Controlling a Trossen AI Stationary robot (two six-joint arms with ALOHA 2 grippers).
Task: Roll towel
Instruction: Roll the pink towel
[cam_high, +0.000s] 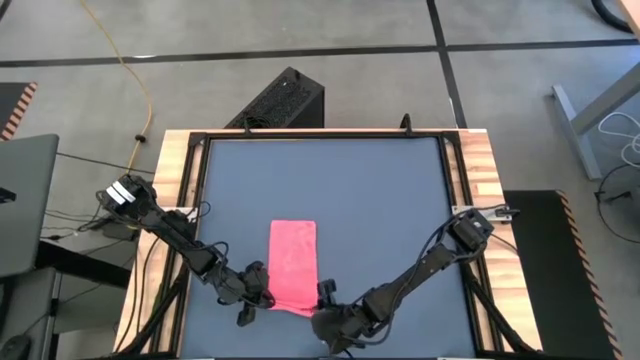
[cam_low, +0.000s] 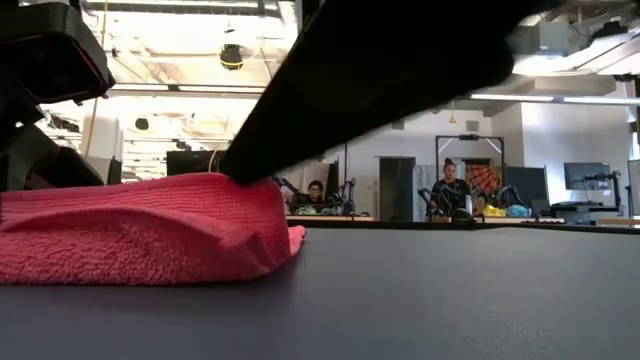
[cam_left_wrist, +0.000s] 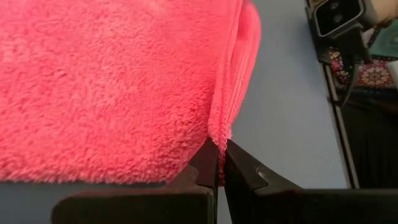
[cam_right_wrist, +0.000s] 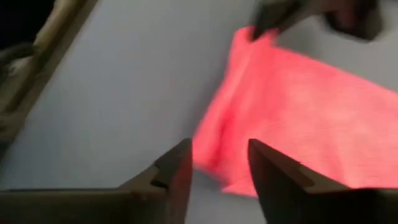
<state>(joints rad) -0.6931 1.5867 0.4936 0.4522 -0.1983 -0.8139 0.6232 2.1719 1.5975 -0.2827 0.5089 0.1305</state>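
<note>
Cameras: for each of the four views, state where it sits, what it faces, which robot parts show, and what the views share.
High: overhead, straight down on the table; both arms, the towel.
Low: table height, looking across; a dark arm overhead, people beyond.
Left wrist: left gripper shut on the towel's edge.
Right wrist: right gripper open beside the towel's corner; the other gripper farther off.
Shared: the towel shows in all four.

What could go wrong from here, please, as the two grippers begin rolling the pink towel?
1. The left gripper pinches only a thin fold at the towel edge, so the fabric may slip free.
2. The right gripper is open just short of the near corner; closing there might catch nothing.
3. Gripped on one side only, the towel could roll crookedly.
</note>
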